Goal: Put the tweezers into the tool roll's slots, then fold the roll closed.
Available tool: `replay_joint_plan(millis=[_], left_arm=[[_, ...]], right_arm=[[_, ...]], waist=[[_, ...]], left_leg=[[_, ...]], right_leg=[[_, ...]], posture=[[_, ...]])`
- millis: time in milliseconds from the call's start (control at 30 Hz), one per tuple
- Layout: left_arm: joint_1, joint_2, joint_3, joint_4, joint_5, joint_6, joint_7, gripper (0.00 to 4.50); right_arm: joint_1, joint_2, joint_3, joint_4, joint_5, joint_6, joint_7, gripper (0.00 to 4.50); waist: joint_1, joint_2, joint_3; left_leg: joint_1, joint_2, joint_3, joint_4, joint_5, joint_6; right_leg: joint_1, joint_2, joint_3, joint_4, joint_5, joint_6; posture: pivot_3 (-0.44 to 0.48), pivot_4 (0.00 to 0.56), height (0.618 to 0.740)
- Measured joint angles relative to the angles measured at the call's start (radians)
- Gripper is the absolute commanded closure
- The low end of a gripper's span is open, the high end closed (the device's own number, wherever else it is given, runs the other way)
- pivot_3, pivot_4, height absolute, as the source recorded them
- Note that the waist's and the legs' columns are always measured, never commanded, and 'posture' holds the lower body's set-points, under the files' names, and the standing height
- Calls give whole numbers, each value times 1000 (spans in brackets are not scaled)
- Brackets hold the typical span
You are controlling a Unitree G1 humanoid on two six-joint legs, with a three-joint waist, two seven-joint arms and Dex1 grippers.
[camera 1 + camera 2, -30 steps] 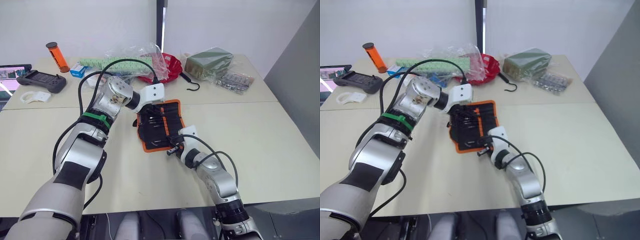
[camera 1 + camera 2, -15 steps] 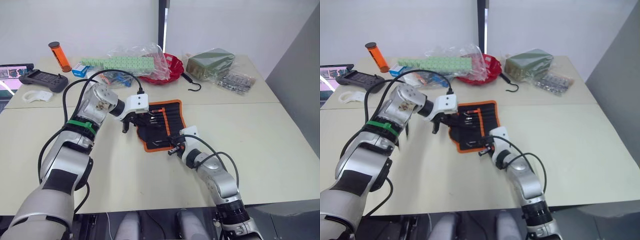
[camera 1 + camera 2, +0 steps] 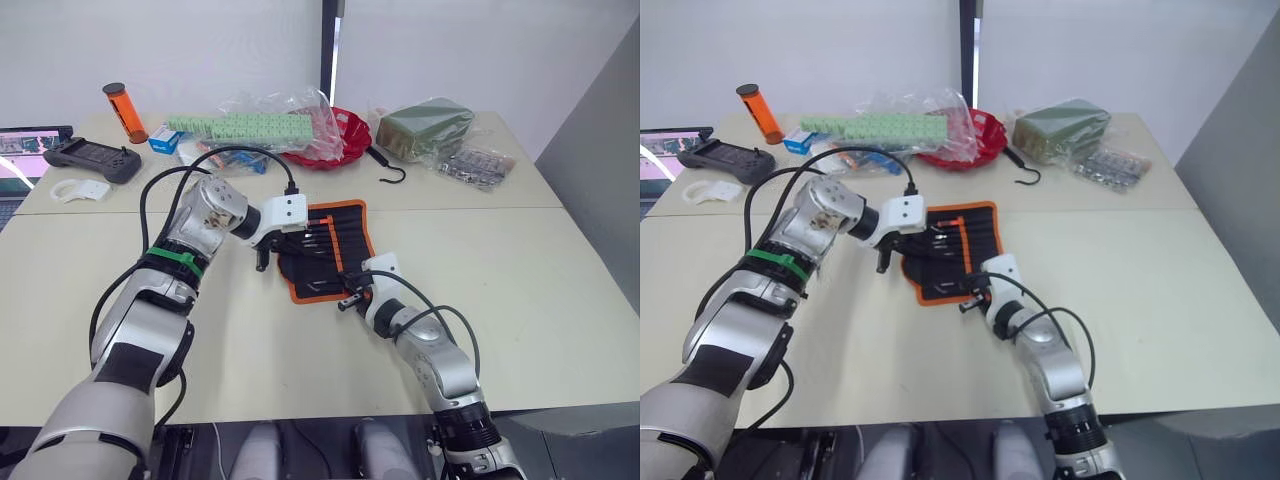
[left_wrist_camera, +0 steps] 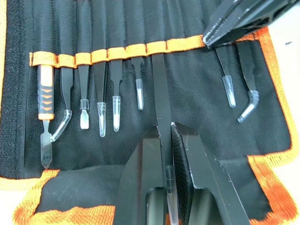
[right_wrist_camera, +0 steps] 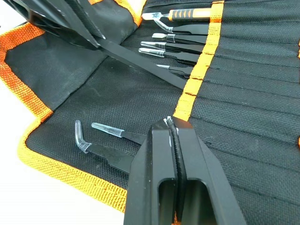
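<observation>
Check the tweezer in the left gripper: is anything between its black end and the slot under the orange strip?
Nothing visible blocks it. The left gripper is shut on the tweezer, whose black end already meets the orange strip at an open slot. The right gripper pinches the strip further along, beside that path.

tool roll (image 4: 197, 108): 1 | tweezers (image 4: 161, 108): about 7 | orange-handled tool (image 4: 45, 98): 1
</observation>
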Motion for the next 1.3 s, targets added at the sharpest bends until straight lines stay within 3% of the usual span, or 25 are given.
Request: replay_joint_plan(millis=[833,1233,1300], left_arm=[[-64,-213,33,342,58,-207,191,4456],[-72,-223,40,368,60,-220,202,4456],[-72,-219,45,368,60,-215,203,3665]], right_arm=[[2,-1,4,-10,0,30,1,4500],[32,-2,5,-37,0,30,2,4500],[32,-3,5,-38,0,30,2,4500]], waist=[[6,0,0],[8,0,0],[8,0,0]], left_leg=[[-1,-1,-1,7,0,0],[-1,-2,-2,8,0,0],[-1,-2,-2,9,0,0]], right_leg=[[1,0,0,5,0,0],[1,0,0,6,0,1],[1,0,0,6,0,1]], posture=[[0,150,740],[0,150,740],[0,150,740]])
